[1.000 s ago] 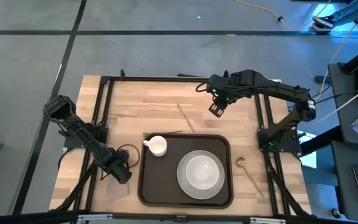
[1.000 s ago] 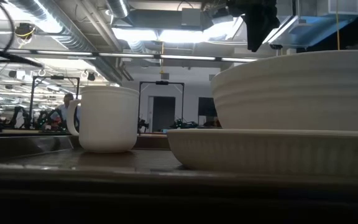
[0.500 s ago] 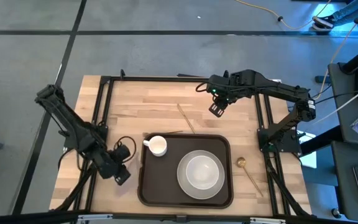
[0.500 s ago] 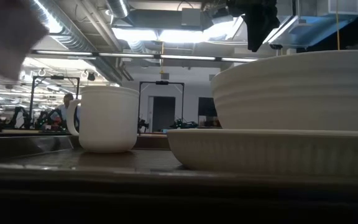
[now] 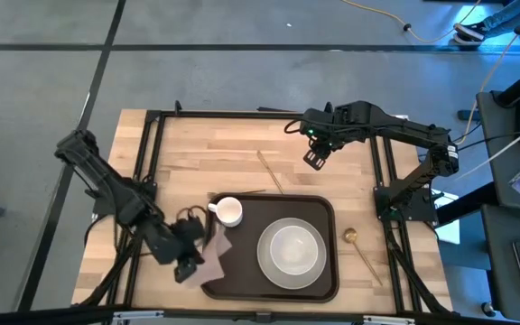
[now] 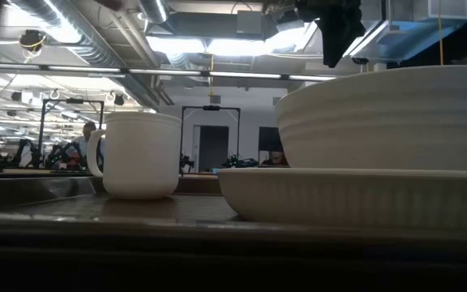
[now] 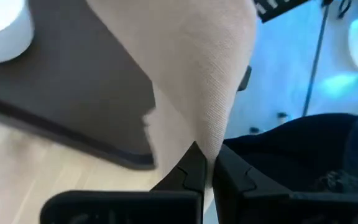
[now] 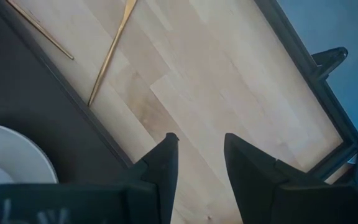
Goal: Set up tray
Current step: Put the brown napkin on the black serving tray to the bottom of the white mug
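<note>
From above, your left gripper (image 5: 190, 262) hangs at the near-left corner of the large dark brown rounded tray (image 5: 323, 286), far nearer than the right gripper (image 5: 314, 157), spread empty beyond it. In the left wrist view, its fingers pinch a tan cloth napkin (image 7: 191, 68) draping over the tray's edge.

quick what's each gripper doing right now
Left gripper: shut on the tan napkin, at the tray's left edge.
Right gripper: open, empty.
</note>
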You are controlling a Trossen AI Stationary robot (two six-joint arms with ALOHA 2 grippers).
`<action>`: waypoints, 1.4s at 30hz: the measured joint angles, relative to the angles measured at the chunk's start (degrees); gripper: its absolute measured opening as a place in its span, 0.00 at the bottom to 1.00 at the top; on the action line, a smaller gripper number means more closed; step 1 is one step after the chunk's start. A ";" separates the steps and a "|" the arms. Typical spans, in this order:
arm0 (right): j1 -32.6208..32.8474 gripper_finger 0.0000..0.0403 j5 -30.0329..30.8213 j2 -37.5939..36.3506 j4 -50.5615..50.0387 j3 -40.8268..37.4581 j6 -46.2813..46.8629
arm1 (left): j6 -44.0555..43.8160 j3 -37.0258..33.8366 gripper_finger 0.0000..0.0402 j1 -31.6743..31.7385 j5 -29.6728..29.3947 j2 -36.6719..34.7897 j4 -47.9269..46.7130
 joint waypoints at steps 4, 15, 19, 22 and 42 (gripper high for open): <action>-0.02 0.33 -0.04 0.00 0.09 0.00 0.01 | 4.21 0.00 0.01 1.74 1.15 4.76 6.75; 0.02 0.33 -0.09 0.00 0.09 0.00 0.02 | 5.57 0.02 0.02 4.70 7.58 15.25 13.65; 0.02 0.33 -0.09 0.00 0.09 0.00 0.02 | 5.52 0.02 0.02 5.77 7.60 17.86 13.67; 0.02 0.33 -0.08 0.00 0.09 0.00 0.02 | 5.44 0.07 0.02 6.43 7.60 19.09 13.51; 0.55 0.33 0.00 0.00 0.11 0.00 0.00 | 4.50 0.07 0.02 8.14 0.44 24.87 5.94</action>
